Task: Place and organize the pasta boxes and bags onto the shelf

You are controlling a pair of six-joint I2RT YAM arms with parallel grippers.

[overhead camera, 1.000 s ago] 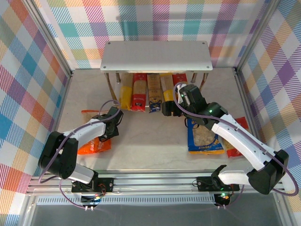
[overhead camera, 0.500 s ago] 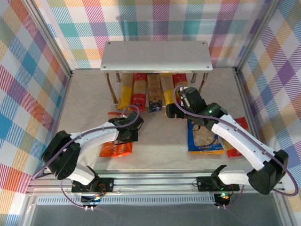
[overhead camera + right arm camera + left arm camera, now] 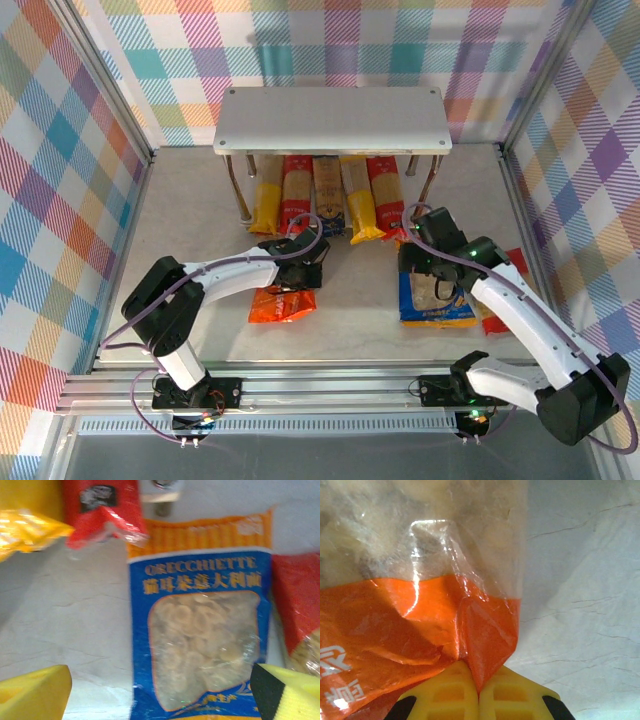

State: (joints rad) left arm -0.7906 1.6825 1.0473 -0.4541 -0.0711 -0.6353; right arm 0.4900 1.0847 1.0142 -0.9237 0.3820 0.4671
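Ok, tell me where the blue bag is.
Top view, right side: the blue bag lies flat beside the red bag, under the right arm's open fingers.

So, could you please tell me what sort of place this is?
Probably a robot test cell, not a real pantry: plaid walls, two arms bolted to a rail, a small shelf over pasta packs.

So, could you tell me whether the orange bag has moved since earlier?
Yes. The orange bag, pinched by the left end effector, has slid rightward, from left of the shelf to in front of its left half.
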